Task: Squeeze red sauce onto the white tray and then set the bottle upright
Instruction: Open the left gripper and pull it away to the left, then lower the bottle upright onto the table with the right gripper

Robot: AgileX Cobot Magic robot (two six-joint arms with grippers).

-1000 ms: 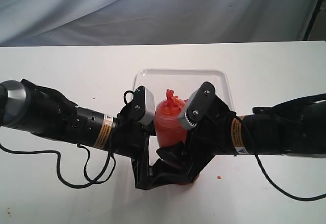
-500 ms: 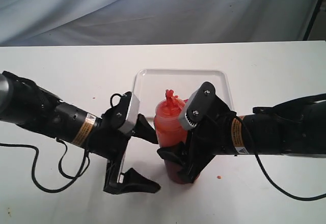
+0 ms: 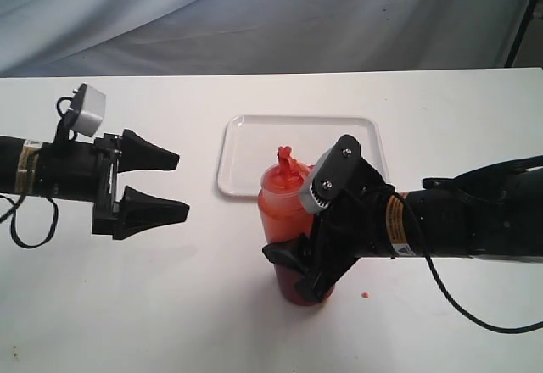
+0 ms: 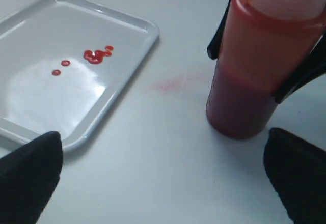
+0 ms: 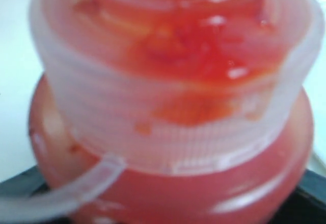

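At left, my left gripper (image 3: pixel 181 186) hangs with jaws spread wide and nothing in them, well apart from the bottle. In the centre, the tray (image 3: pixel 233 157) carries a few small drops of sauce (image 4: pixel 94 56), so I take the squeeze as done. Just in front of the tray, on the bare table (image 3: pixel 424 110), the bottle (image 3: pixel 280 208) stands upright with its nozzle up and its base apparently seated. My right gripper (image 3: pixel 297 273) is clamped on the bottle's lower body, one finger on each side. Farther right, a stray red drop (image 3: pixel 365 294) marks the table.

What remains, as I judge it, is the release. I would open the right jaws slowly and evenly so neither finger drags the soft wall sideways. Then I would back straight out, low and level, and keep the left arm clear. The main risk is a tacky finger tipping the bottle toward the tray.
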